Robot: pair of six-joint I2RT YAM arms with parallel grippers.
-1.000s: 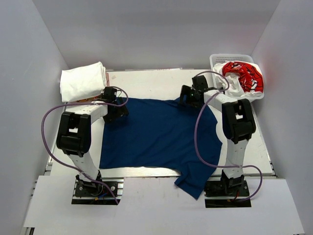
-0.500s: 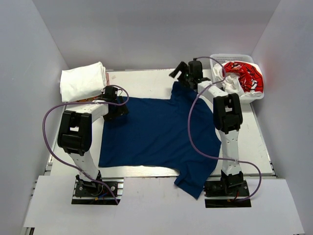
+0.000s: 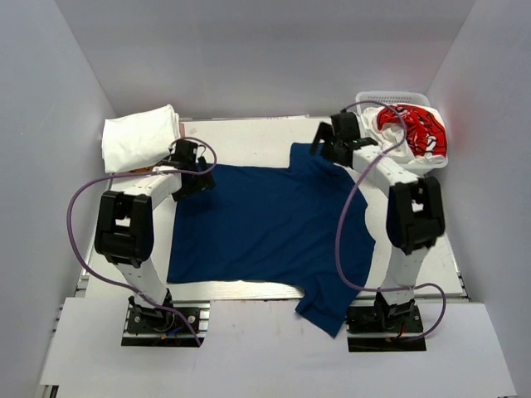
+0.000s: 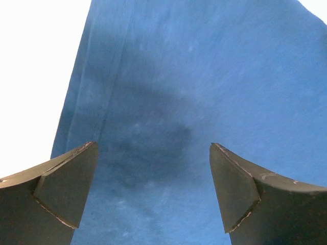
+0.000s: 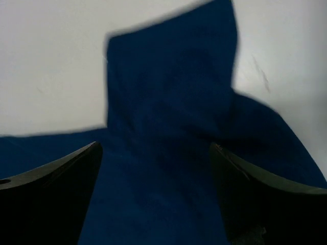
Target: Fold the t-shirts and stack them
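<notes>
A navy blue t-shirt (image 3: 265,228) lies spread on the table, plain side up, one corner hanging over the near edge. My left gripper (image 3: 192,170) is open just above its far left corner; the left wrist view shows blue cloth (image 4: 204,92) between the spread fingers (image 4: 66,189). My right gripper (image 3: 330,145) is open over the far right corner, where a flap of cloth (image 5: 168,76) sticks out onto the table. A folded white t-shirt (image 3: 139,137) lies at the far left. A red t-shirt with white lettering (image 3: 413,126) sits in the basket on white cloth.
The white lattice basket (image 3: 369,98) stands at the far right corner. Grey walls enclose the table on three sides. Purple cables loop from both arms. Bare table (image 3: 249,137) lies beyond the navy shirt.
My right gripper swung from over the shirt's right shoulder out to the far side and back right, and the far right corner now lies pulled out farther. The left gripper shifted slightly.
</notes>
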